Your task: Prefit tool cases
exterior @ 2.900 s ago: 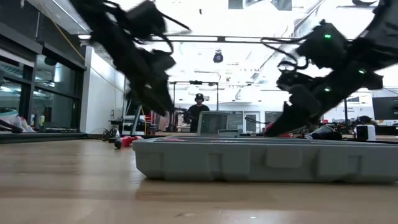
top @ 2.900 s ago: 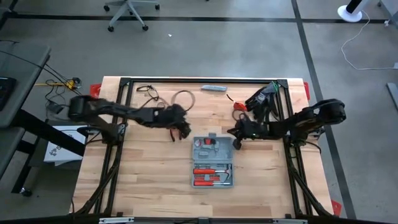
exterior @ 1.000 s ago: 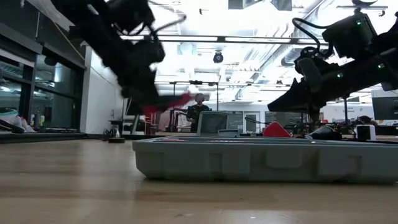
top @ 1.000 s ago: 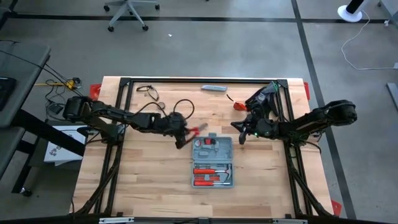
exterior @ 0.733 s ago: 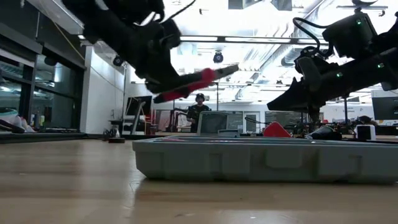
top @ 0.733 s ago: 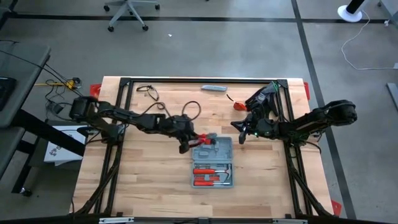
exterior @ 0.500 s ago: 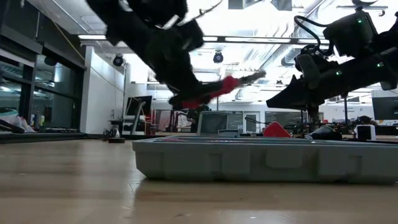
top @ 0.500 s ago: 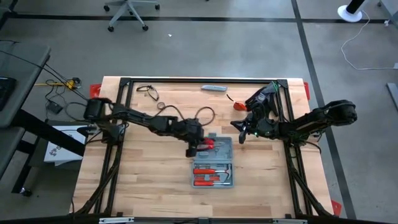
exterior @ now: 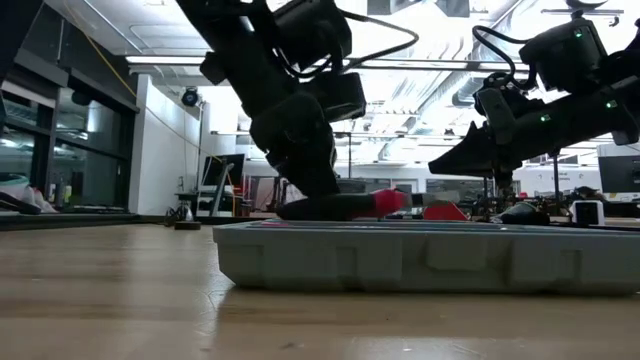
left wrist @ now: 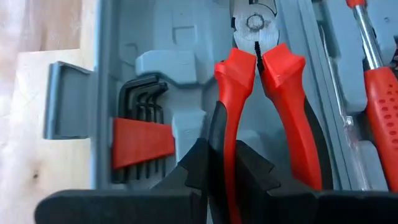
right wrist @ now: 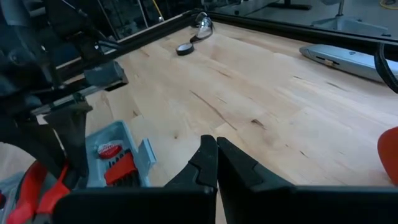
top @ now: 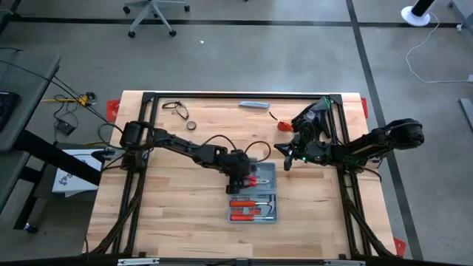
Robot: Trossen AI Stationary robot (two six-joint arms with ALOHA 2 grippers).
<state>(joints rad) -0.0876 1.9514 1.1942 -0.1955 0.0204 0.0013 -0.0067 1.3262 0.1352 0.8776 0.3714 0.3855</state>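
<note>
The case point(top: 253, 193) lies open near the table's point(top: 170, 207) middle, with red-handled tools seen in its moulded slots. The left gripper point(top: 242, 176) is lowered over the case's far half, its fingers point(left wrist: 205, 163) pinched on one red handle of the pliers point(left wrist: 261, 93), which are held low over the tray beside a rack of hex keys point(left wrist: 138, 106). The right gripper point(top: 281, 163) is held above the table just right of the case, its fingers point(right wrist: 208, 163) pressed together on nothing.
</note>
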